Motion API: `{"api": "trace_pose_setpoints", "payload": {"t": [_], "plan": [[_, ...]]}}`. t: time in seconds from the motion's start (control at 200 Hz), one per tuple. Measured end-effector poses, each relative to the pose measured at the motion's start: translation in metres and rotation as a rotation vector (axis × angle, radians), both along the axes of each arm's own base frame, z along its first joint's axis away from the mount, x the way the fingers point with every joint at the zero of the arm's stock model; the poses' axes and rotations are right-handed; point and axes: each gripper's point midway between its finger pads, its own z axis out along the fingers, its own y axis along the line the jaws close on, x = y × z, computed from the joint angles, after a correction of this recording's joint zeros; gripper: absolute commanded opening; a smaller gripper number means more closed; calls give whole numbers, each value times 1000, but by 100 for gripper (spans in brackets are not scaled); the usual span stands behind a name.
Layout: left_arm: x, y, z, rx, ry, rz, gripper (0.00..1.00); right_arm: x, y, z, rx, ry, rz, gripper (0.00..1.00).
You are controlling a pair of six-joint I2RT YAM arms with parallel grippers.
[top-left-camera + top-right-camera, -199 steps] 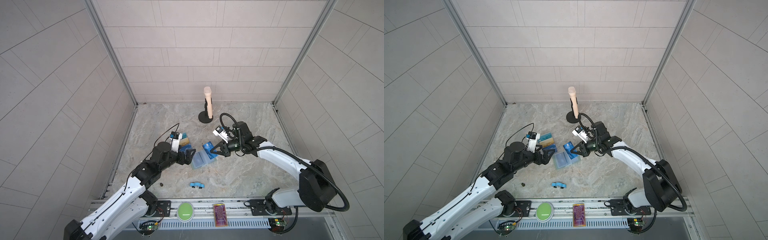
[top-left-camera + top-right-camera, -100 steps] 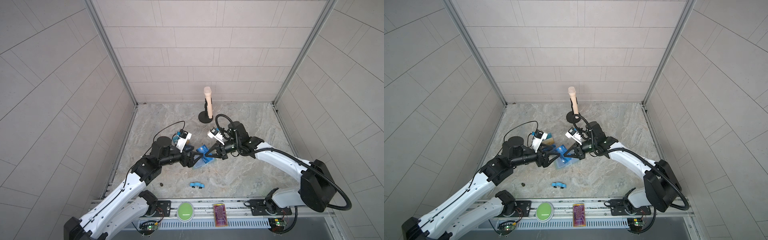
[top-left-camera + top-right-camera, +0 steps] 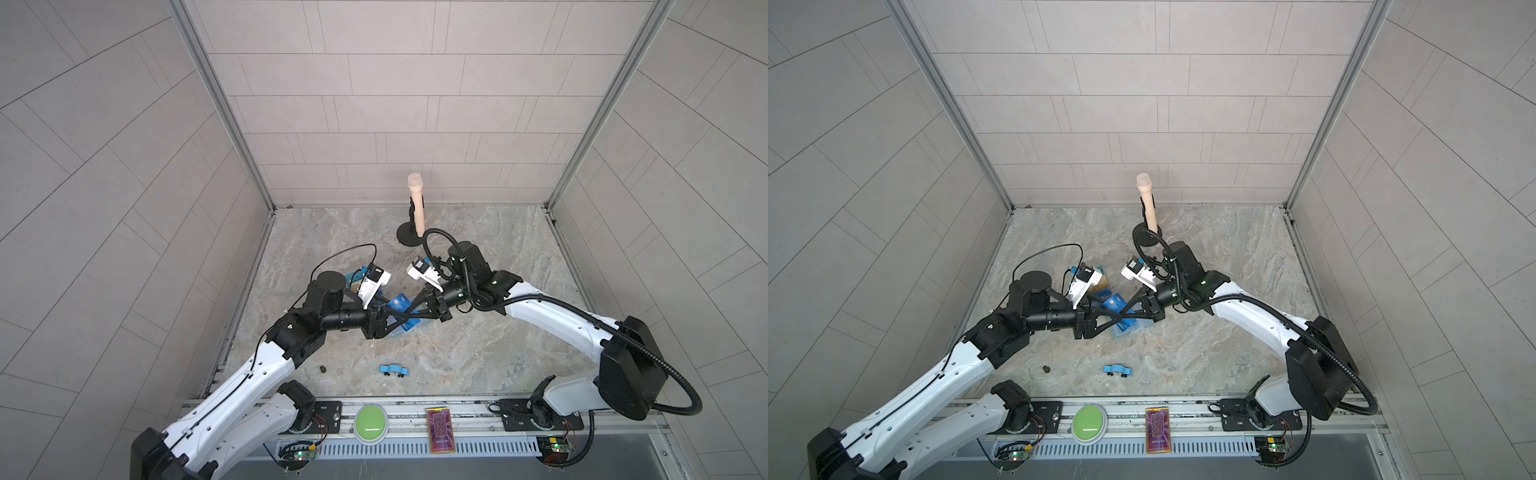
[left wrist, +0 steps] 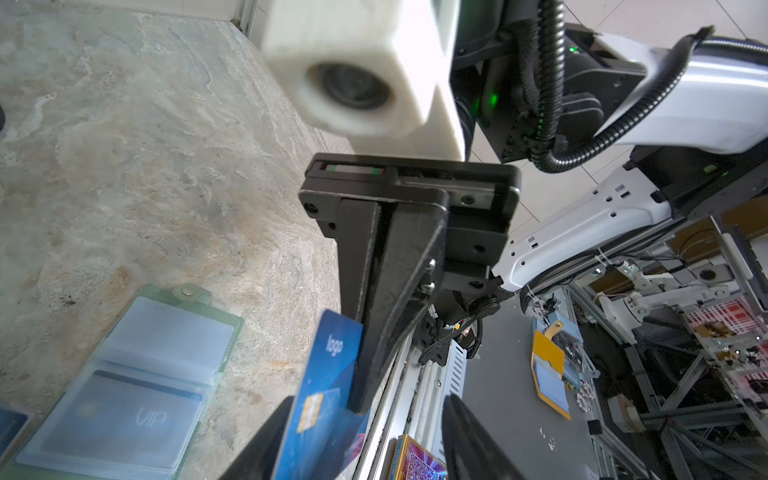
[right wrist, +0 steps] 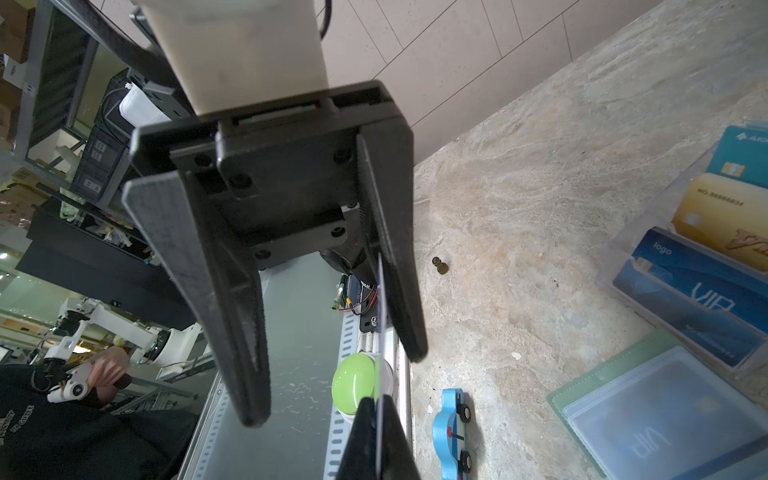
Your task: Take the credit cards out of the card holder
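The mint-green card holder [image 4: 137, 374] [image 5: 665, 415] lies open on the stone table, and a card marked VIP shows through its clear sleeve. My right gripper [image 5: 376, 401] [image 3: 409, 316] is shut on a blue credit card [image 4: 328, 365] printed "logo", holding it on edge above the holder [image 3: 1129, 326]. My left gripper [image 4: 368, 401] [image 3: 401, 322] faces it nose to nose. Its jaws stand open on either side of that card, which runs close along one left finger [image 5: 395, 270]. The other finger stays well apart.
A clear acrylic stand [image 5: 623, 249] beside the holder carries a teal card [image 5: 744, 153], a gold card [image 5: 723, 212] and a blue VIP card [image 5: 698, 299]. A blue toy car [image 3: 393, 369] and a small dark knob [image 3: 322, 368] lie nearer the front rail. A microphone [image 3: 417, 208] stands at the back.
My right gripper lifted the blue card off the holder towards the left arm. My left gripper swung in to meet it, and its jaws have narrowed around the card.
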Motion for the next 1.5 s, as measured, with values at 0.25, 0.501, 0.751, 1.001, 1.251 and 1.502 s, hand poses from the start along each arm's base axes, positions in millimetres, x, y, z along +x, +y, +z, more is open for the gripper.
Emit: {"api": "trace_pose_setpoints", "payload": {"t": [0.25,0.501,0.751,1.001,1.251,1.502], "plan": [[-3,-1,1,-5,3,-17,41,-4,-2,-2,-6,-1,24,0],[-4,1,-2,5,19,-11,19,-9,-3,-2,-5,2,45,0],[-2,3,-2,8,20,3,7,-7,-3,-5,-19,-9,32,19],[0,5,5,-14,16,35,0,4,-19,-6,-32,-24,-76,38],[7,9,13,-28,-7,93,0,18,-38,-8,-18,-29,-260,58],[24,20,43,-118,-115,229,0,44,-45,8,125,0,-481,56]]}}
